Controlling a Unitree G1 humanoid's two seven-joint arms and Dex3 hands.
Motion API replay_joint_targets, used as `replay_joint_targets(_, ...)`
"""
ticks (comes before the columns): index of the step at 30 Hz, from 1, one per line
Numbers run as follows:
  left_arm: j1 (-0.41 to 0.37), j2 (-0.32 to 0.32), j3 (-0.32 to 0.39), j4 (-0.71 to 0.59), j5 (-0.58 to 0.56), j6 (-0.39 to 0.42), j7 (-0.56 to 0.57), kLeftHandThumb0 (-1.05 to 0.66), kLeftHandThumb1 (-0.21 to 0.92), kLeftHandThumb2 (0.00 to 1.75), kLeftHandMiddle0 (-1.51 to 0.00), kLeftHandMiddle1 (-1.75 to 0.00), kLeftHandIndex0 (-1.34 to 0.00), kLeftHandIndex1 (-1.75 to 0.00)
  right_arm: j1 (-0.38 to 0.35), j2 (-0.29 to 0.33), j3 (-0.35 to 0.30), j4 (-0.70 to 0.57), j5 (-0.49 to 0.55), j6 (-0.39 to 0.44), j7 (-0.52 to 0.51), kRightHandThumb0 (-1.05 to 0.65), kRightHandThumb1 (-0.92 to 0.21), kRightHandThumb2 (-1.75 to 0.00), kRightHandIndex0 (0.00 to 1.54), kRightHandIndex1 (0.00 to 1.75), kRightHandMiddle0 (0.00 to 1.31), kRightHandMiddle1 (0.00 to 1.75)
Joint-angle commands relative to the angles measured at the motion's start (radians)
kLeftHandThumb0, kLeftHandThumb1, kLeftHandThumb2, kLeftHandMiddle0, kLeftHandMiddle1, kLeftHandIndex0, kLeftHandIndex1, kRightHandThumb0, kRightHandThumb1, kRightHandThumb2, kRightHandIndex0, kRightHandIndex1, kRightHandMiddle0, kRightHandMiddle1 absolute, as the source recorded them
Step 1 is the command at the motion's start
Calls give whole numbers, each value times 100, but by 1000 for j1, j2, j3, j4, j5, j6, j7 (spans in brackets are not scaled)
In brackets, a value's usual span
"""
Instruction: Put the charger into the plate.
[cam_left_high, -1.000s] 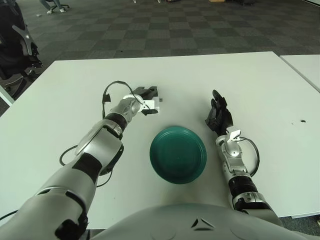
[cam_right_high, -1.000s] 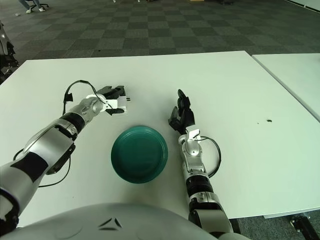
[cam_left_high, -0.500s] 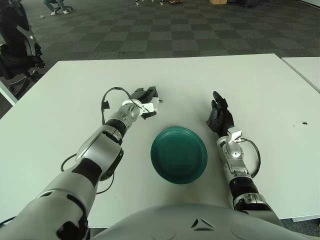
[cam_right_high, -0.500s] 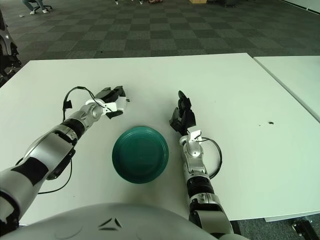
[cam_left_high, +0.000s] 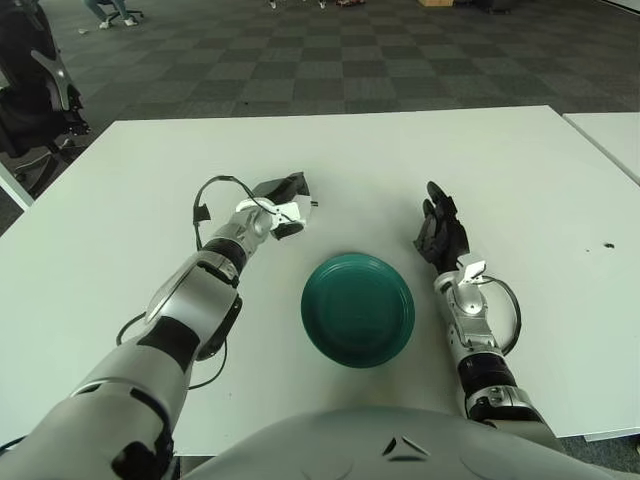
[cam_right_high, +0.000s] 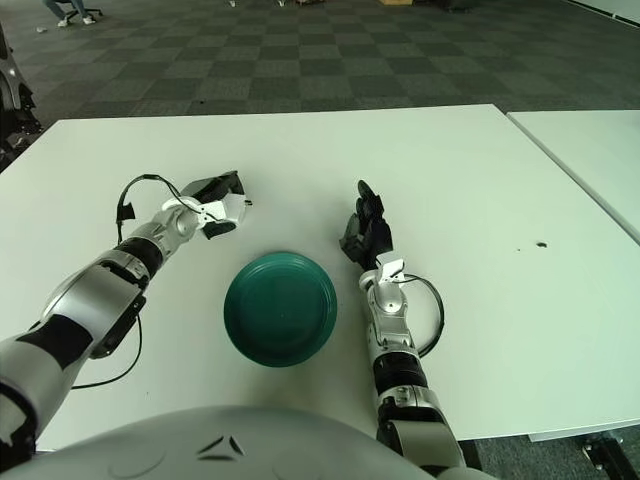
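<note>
While gripped: small white boxy charger (cam_left_high: 294, 211) is clasped by left hand (cam_left_high: 281, 196), upper left of round dark-green plate (cam_left_high: 358, 309).
Right hand (cam_left_high: 439, 227): held relaxed, fingers loose, right of plate.
Room: bare white table (cam_left_high: 520, 170) is seen around the plate's rim.

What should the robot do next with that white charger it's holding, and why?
Probably carry it toward itself, over the green plate. The left hand grips the charger beyond the plate's far-left rim, and the plate holds nothing yet. The right hand shows right of the plate.

Two head-mounted eyes, side by side, both looking forward and down over the robot's chest. Both take in the white table (cam_left_high: 520, 170), green plate (cam_left_high: 357, 309), both arms, and chequered floor (cam_left_high: 330, 60) beyond. Right eye sits slightly rightward, so the same objects show further left
</note>
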Motion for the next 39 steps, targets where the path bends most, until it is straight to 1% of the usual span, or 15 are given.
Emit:
replay_joint_targets(1,6,22,4,-22,2,-51,64,-49,24,141,-118,-175,-67,-175,124,23,-10,87,22,93,-5,-72,-92,-93,6,0,0,27)
replay_joint_targets(3,8,41,-2,-64,16,-108,130,-49,24,141,-118,-175,-67,-175,123,26,-13,93,26,89,-4,-72,-92,-93,7,0,0,28)
replay_joint_targets(4,12,57,-1,-104,21,-145,159,-49,24,141,-118,-175,-67,-175,122,26,-14,96,29,87,-2,-72,-92,-93,7,0,0,29)
replay_joint_targets(7,23,84,3,-175,26,-202,192,-50,24,141,-119,-175,-67,-175,122,26,-15,99,34,85,2,-72,-92,-93,7,0,0,30)
replay_joint_targets(10,50,117,20,-315,25,-266,217,-50,22,143,-120,-175,-68,-175,120,28,-18,105,44,86,9,-72,-92,-92,7,0,0,30)
replay_joint_targets(13,85,138,32,-436,23,-285,213,-51,21,144,-121,-175,-69,-175,118,32,-20,107,52,87,12,-72,-92,-91,8,1,0,31)
replay_joint_targets(16,141,159,42,-589,25,-309,192,-51,21,144,-122,-175,-69,-175,118,38,-21,107,56,90,11,-72,-92,-91,8,1,0,32)
replay_joint_targets(19,178,168,38,-659,31,-337,177,-50,23,142,-124,-175,-67,-175,117,43,-21,107,53,91,5,-72,-92,-90,9,1,0,34)
replay_joint_targets(21,192,170,41,-684,32,-339,168,-50,24,140,-125,-175,-67,-175,117,44,-21,107,52,92,3,-72,-92,-90,9,1,0,35)
replay_joint_targets(25,258,181,38,-800,-6,-391,84,-49,28,136,-125,-175,-64,-175,114,51,-21,112,49,92,-4,-72,-92,-91,10,1,0,36)
replay_joint_targets(29,290,200,43,-884,-67,-420,-43,-47,32,131,-123,-175,-61,-175,112,55,-20,121,41,83,-14,-73,-92,-91,11,1,0,38)
replay_joint_targets(31,301,203,51,-908,-83,-422,-87,-47,33,129,-123,-175,-60,-175,111,55,-18,123,37,81,-18,-73,-92,-91,12,1,0,39)
replay_joint_targets(35,346,232,47,-1049,-136,-411,-227,-46,36,126,-119,-175,-58,-175,114,49,-5,124,10,76,-38,-74,-92,-92,13,2,0,43)
replay_joint_targets(39,381,244,43,-1143,-172,-385,-327,-46,36,125,-117,-175,-57,-175,118,44,7,120,-9,75,-48,-75,-92,-94,14,2,0,45)
